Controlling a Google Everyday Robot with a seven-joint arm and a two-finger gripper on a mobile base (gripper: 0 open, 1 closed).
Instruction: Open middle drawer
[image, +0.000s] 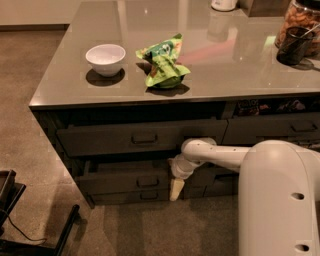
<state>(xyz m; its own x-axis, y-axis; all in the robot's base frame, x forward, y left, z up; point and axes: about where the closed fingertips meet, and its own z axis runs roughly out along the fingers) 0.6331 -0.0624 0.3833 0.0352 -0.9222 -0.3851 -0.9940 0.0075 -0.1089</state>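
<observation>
A: Entry one, hand (176, 190)?
B: Low in front of the middle drawer (125, 181), hiding its right end.
A: Cropped items?
B: Jar (299, 20), right edge. White vessel (223, 4), top edge. Black stand (12, 200), lower left corner.
A: Blurred?
B: Contents of the recess (270, 106) under the worktop (65, 85), unidentifiable.

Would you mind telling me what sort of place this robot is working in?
Probably an office kitchenette: a grey counter with a white bowl and green snack bag, over drawers. The gripper hangs by the middle drawer.
</observation>
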